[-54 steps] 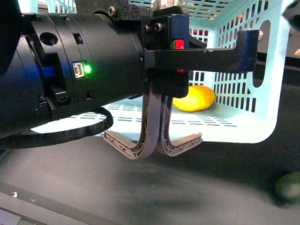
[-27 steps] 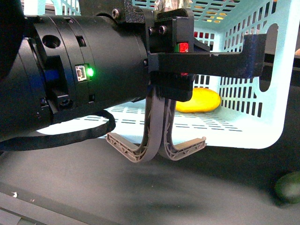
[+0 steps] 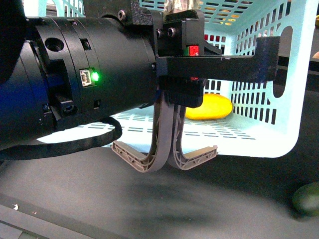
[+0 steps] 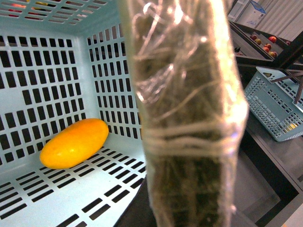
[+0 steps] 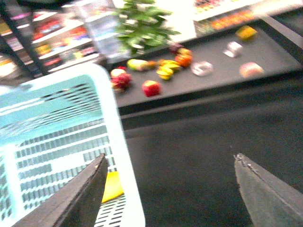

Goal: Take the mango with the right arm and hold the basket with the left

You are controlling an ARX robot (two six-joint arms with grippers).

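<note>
The pale turquoise basket (image 3: 259,134) is tipped on its side above the dark table, with its opening towards me. The yellow mango (image 3: 209,107) lies inside on the lower slotted wall, and shows clearly in the left wrist view (image 4: 73,143). My left gripper (image 3: 199,69) is shut on the basket; the gripper's two grey-brown fingers hang below. A blurred tape-wrapped bar (image 4: 184,113) fills the middle of the left wrist view. My right gripper (image 5: 170,189) is open and empty over the dark table, beside the basket's rim (image 5: 113,142). A sliver of mango (image 5: 112,185) shows by one finger (image 5: 80,198).
A dark green roundish fruit (image 3: 306,199) lies on the table at the front right. A second blue basket (image 4: 277,109) stands farther along the dark table. A raised counter with several fruits (image 5: 151,87) runs behind the table.
The left arm and the basket have hardly moved. The mango has rolled a little inside the basket. Little has changed in the last half second.
</note>
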